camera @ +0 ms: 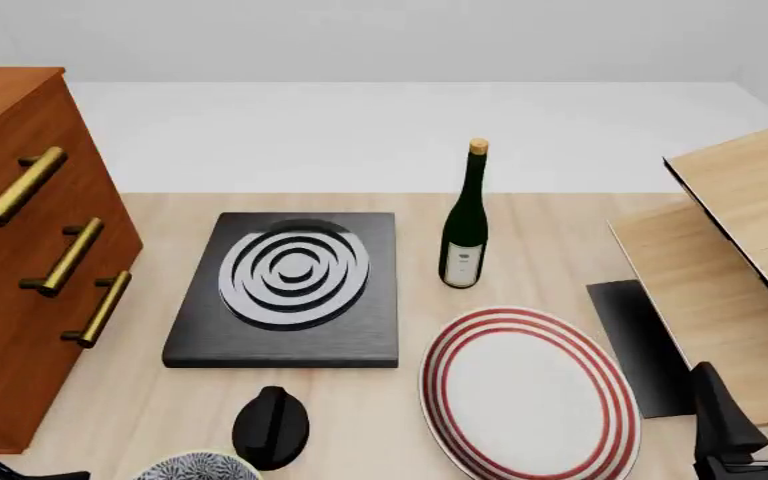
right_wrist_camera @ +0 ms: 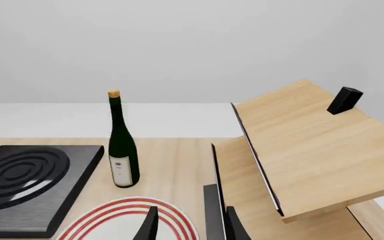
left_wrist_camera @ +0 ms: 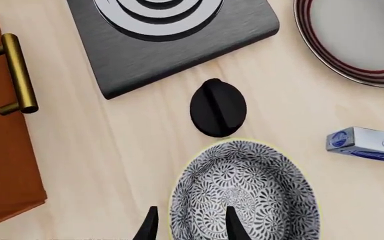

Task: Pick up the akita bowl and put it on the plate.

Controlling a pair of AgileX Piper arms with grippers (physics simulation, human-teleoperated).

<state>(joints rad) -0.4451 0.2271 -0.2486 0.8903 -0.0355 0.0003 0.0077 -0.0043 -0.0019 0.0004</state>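
The akita bowl [left_wrist_camera: 245, 192] sits upright on the desk [left_wrist_camera: 112, 150] at its near left edge; in the front view only a sliver of its patterned inside [camera: 197, 468] shows at the bottom of the picture. The left end effector [left_wrist_camera: 190, 225] hangs over the bowl's near-left rim with its fingers spread, one fingertip [left_wrist_camera: 234, 222] above the patterned inside and the other outside the rim; whether either touches the bowl cannot be told. Just beyond the bowl lies a black knob [left_wrist_camera: 217, 107], and beyond that the black slab with grey-white rings [camera: 288, 285]. The plate [camera: 524, 390] lies flat to the right of the knob, well apart from the bowl, with nothing on it. A small blue-and-white box [left_wrist_camera: 369, 144] lies on the desk to the bowl's right. A dark wine bottle [camera: 466, 220] stands upright behind the plate. A wooden drawer cabinet with brass handles [camera: 24, 270] stands at the far left. The right end effector [camera: 758, 420] hovers at the near right, fingers apart and holding nothing, beside a tilted wooden rack [right_wrist_camera: 305, 150].
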